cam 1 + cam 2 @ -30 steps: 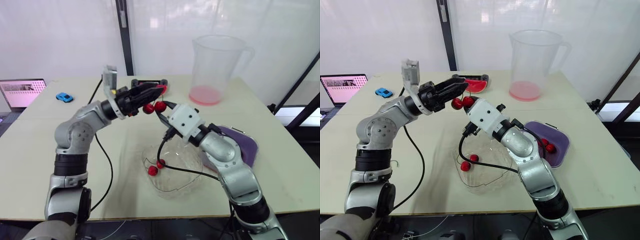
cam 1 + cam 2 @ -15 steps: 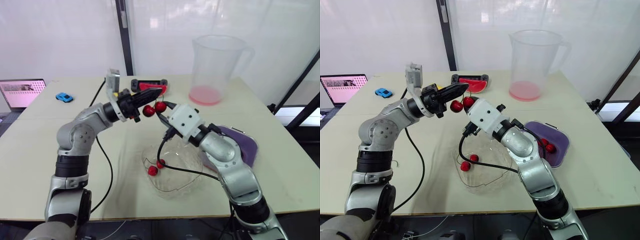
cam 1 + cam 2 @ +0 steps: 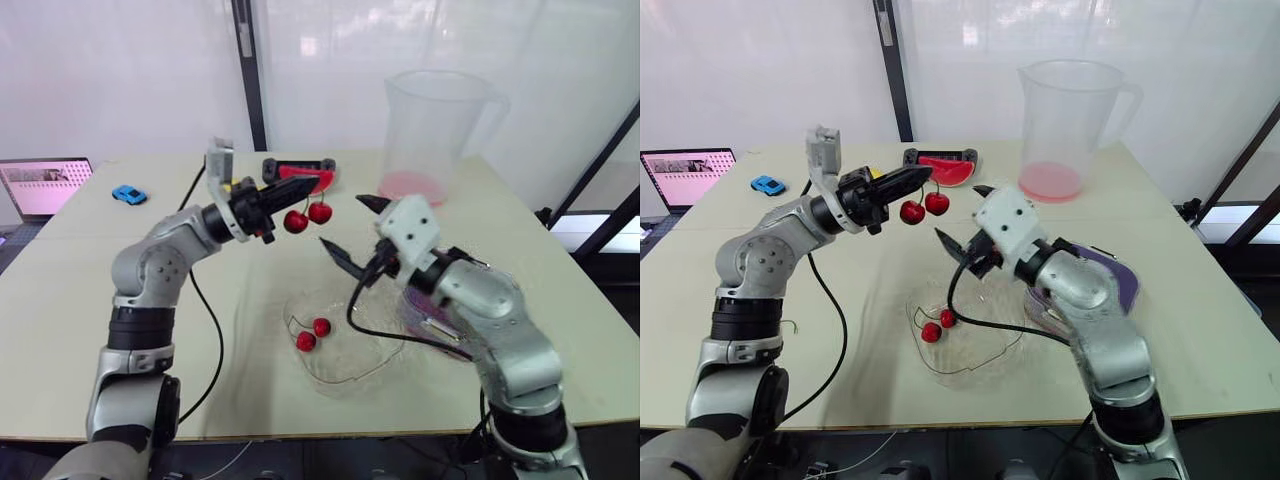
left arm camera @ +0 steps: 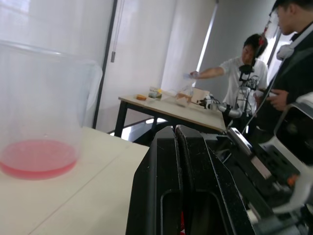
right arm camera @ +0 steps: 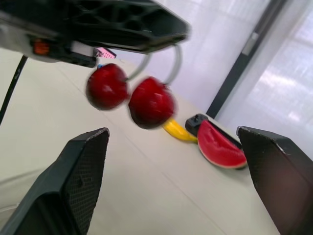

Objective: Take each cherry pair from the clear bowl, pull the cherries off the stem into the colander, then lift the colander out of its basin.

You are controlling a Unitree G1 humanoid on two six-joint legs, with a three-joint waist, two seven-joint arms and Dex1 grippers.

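We hold our left arm raised, forearm reaching right, its gripper [image 3: 312, 181] pinched on the cherry pair [image 3: 307, 216] by the stem. Our right gripper [image 3: 345, 221] hangs just right, lower, fingers spread wide.

The cherry pair [image 3: 936, 203] looks glossy and smooth. The clear bowl [image 3: 977, 354] is thin see-through plastic, the jug [image 3: 1070, 110] at upper right is cloudy plastic, and the tabletop [image 3: 880, 290] is matt beige.
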